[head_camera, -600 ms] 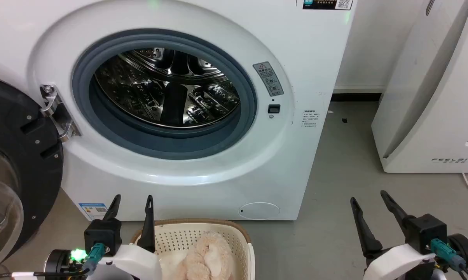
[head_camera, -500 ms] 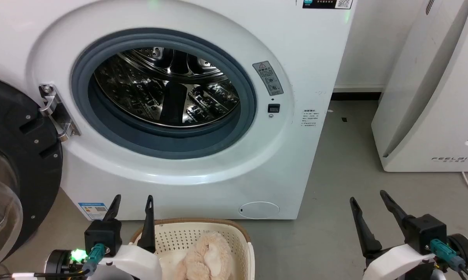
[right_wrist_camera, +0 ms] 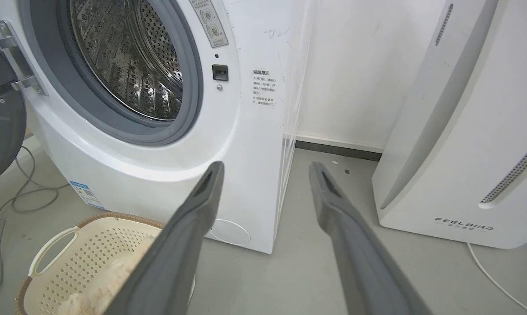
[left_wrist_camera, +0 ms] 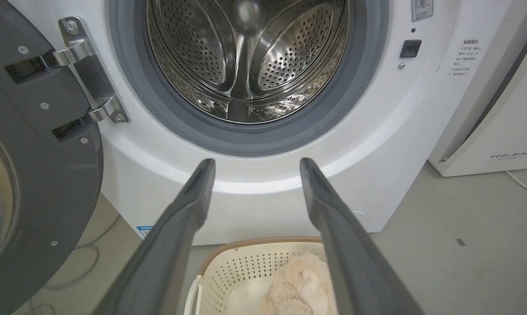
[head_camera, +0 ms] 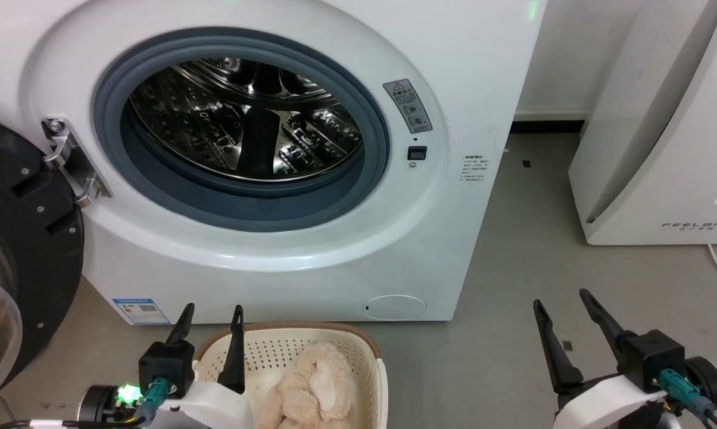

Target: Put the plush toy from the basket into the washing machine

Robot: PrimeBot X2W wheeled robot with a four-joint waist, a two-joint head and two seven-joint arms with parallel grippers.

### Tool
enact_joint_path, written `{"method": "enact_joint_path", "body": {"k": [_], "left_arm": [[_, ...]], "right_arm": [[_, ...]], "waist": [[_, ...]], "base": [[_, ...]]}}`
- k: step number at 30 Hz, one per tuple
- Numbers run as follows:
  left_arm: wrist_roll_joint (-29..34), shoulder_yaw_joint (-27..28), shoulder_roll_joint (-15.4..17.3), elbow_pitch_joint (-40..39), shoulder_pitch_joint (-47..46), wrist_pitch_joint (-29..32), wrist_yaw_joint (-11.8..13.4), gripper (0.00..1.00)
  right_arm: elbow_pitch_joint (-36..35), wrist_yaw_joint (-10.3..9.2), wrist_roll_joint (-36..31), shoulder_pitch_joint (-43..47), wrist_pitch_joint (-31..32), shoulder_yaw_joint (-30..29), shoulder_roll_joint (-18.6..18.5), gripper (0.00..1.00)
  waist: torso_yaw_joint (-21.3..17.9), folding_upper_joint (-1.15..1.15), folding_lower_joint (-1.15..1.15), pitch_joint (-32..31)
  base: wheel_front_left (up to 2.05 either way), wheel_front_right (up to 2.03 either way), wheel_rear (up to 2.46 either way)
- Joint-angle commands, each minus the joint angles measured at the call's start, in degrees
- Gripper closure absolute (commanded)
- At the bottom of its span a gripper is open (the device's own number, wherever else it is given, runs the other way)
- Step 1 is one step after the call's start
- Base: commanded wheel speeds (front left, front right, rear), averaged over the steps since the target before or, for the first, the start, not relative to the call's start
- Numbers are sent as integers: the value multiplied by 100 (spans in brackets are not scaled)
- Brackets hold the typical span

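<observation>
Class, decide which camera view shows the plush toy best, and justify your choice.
The head view: the toy lies unobstructed in the basket, though cropped below. The left wrist view hides part of it behind a finger. The right wrist view catches a scrap.

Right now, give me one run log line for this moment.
stage: pre-grasp | plush toy: in basket | washing machine: door open | left hand: open, by basket | right hand: open, over floor

Lower part of plush toy (head_camera: 312, 388) and basket (head_camera: 273, 353) beyond the head view's bottom edge; warning sticker (head_camera: 407, 106) illegibly small.
</observation>
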Motion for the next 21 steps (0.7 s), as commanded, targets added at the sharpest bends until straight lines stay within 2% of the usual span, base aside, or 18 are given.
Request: {"method": "enact_joint_path", "body": {"k": [1, 21], "left_arm": [[-40, -11, 17, 56, -80, -62, -39, 0], [-147, -204, 155, 881, -651, -302, -187, 0]], "right_arm": [[-26, -1, 25, -55, -64, 17, 0, 0], [-179, -2, 72, -228, -304, 62, -1, 0]], "waist": [[-9, 0, 0, 53], [-154, 0, 0, 718]], "base": [[0, 0, 0], [0, 0, 0]]}}
